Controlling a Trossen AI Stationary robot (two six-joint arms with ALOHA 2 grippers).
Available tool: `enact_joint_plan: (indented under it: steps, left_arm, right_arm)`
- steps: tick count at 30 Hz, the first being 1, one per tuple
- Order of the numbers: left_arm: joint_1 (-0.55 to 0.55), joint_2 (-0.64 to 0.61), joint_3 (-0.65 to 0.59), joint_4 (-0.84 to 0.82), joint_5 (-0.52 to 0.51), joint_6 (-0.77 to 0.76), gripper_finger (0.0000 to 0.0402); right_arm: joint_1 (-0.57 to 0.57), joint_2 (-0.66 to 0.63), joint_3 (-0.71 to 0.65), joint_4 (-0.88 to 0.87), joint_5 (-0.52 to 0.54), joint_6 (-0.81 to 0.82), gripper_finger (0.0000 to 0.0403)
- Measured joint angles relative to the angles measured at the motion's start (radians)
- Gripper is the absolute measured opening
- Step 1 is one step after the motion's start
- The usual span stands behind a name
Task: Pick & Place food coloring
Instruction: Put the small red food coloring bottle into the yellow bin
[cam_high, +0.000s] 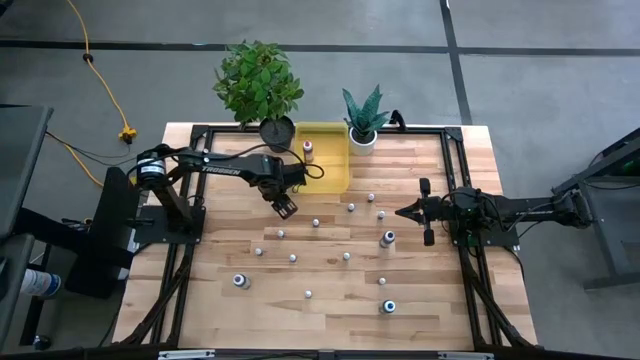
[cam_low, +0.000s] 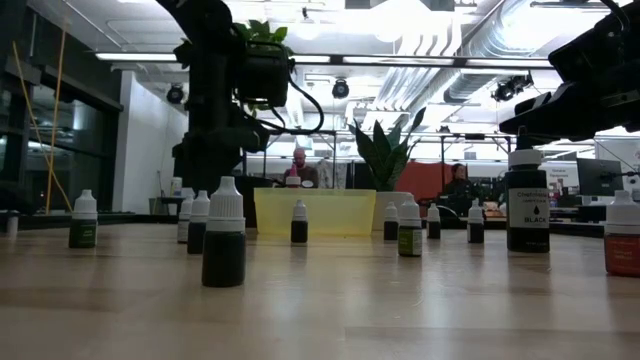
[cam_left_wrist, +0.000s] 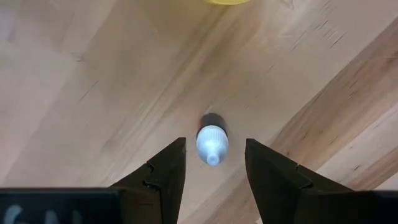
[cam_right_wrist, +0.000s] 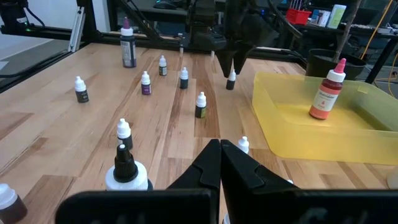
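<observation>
Several tiny food coloring bottles stand upright on their bases across the wooden table (cam_high: 330, 275), for instance one in the middle (cam_high: 316, 222) and a larger dark one (cam_high: 388, 239). A red bottle (cam_right_wrist: 326, 92) stands in the yellow tray (cam_high: 335, 172). My left gripper (cam_left_wrist: 214, 143) is open and points down over a small white-capped bottle (cam_left_wrist: 212, 143). Its fingers stand on either side of the cap, apart from it; this also shows in the right wrist view (cam_right_wrist: 231, 79). My right gripper (cam_right_wrist: 219, 148) is shut and empty at the table's right, next to a small bottle (cam_right_wrist: 243, 144).
A leafy plant in a dark pot (cam_high: 277, 132) and a spiky plant in a white pot (cam_high: 363, 138) stand at the far edge beside the tray. A large dark-bodied bottle (cam_right_wrist: 128, 46) and several small ones stand near my right gripper. A black frame (cam_high: 455, 170) runs round the table.
</observation>
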Motion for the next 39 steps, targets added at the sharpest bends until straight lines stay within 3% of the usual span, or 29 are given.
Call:
enact_joint_plan:
  steps: [4,19,30,39]
  left_arm:
    - [0.000,0.000,0.000,-0.005,-0.004,0.000,0.0151]
    - [0.000,0.000,0.001,0.002,-0.005,0.000,0.0058]
    - [0.000,-0.005,0.016,-0.027,-0.005,-0.001,0.0051]
    - [0.000,-0.040,0.198,-0.206,-0.004,-0.003,0.0051]
  right_arm:
    - [0.000,0.000,0.000,0.000,0.000,0.000,0.0000]
    - [0.000,0.000,0.000,0.000,0.000,0.000,0.0000]
    - [0.000,0.000,0.000,0.000,0.000,0.000,0.0000]
    - [0.000,0.000,0.000,0.000,0.000,0.000,0.0000]
